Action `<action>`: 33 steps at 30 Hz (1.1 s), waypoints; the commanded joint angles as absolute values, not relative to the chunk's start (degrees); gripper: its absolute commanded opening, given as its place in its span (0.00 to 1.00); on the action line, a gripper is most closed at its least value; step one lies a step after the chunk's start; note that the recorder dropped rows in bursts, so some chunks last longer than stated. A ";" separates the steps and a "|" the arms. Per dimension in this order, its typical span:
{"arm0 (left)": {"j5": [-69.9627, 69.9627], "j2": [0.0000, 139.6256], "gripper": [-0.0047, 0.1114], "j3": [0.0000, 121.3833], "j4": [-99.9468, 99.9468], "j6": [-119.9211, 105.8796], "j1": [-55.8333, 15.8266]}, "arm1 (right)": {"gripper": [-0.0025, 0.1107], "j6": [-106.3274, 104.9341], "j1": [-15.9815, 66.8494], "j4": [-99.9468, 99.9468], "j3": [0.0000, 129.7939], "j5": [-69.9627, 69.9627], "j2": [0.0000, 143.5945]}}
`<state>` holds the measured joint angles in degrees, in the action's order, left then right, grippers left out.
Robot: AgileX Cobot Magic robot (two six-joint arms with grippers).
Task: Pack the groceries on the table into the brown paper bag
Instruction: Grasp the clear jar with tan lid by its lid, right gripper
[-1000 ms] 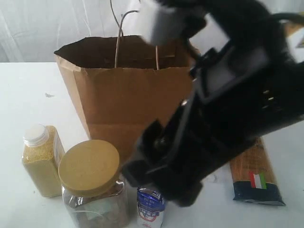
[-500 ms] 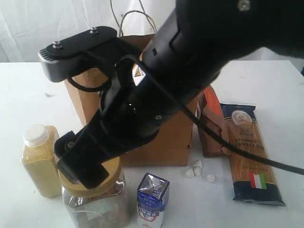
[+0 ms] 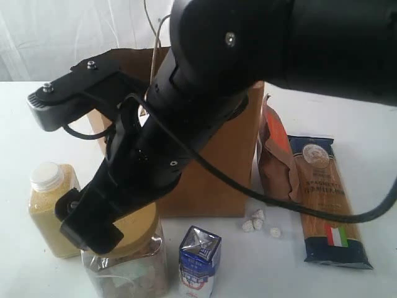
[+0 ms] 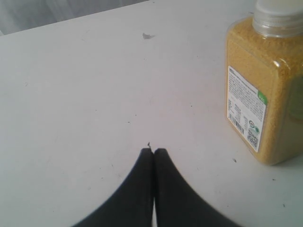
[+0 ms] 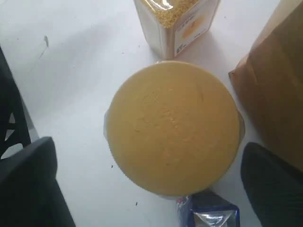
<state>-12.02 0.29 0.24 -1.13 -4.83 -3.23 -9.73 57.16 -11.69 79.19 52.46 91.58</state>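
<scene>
you see the right claw (image 5: 149, 156) spread wide, one dark finger either side of the tan-lidded wide jar (image 5: 173, 127) on the white desk (image 5: 71, 71); the yellow-grain bottle (image 5: 177, 21), brown paper bag (image 5: 279, 90) and small blue-white carton (image 5: 208, 215) stand just beside it.

On the bench (image 3: 37, 124), the paper bag (image 3: 239, 152) stands at the back. Before it, left to right: grain bottle (image 3: 53, 214), wide jar (image 3: 133, 267), small carton (image 3: 198, 261). Right of the bag comes the pouch (image 3: 276, 161), then the spaghetti pack (image 3: 325, 198).

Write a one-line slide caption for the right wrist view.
Open right gripper centred over the tan-lidded wide jar; yellow-grain bottle, blue-white carton and brown paper bag stand close by.
</scene>
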 commanded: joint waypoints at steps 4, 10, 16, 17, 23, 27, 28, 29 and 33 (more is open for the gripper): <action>-12.01 0.00 0.04 0.00 -0.56 -4.78 -3.01 | 0.89 -11.09 57.28 -12.80 79.44 48.14 92.04; -12.01 0.00 0.04 0.00 -0.56 -4.78 -3.01 | 0.89 -10.47 57.28 -12.90 79.44 47.60 92.04; -12.01 0.00 0.04 0.00 -0.56 -4.78 -3.01 | 0.92 -7.64 57.17 -9.47 79.53 51.00 92.71; -12.01 0.00 0.04 0.00 -0.56 -4.78 -3.01 | 0.93 -6.79 57.17 -8.73 79.53 51.97 93.11; -12.01 0.00 0.04 0.00 -0.56 -4.78 -3.01 | 0.95 -4.14 57.17 -7.46 82.87 55.72 95.93; -12.01 0.00 0.04 0.00 -0.56 -4.78 -3.01 | 0.95 -4.14 57.17 -7.02 85.34 56.01 97.51; -12.01 0.00 0.04 0.00 -0.56 -4.78 -3.01 | 0.95 -4.14 57.17 -6.78 85.86 56.39 97.98; -12.01 0.00 0.04 0.00 -0.56 -4.78 -3.01 | 0.95 -4.14 57.17 -6.61 86.20 56.67 98.30; -12.01 0.00 0.04 0.00 -0.56 -4.78 -3.01 | 0.95 -4.03 57.17 -6.73 86.57 57.68 99.93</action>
<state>-12.02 0.29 0.24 -1.13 -4.83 -3.23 -4.23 57.16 -7.15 86.01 56.64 99.18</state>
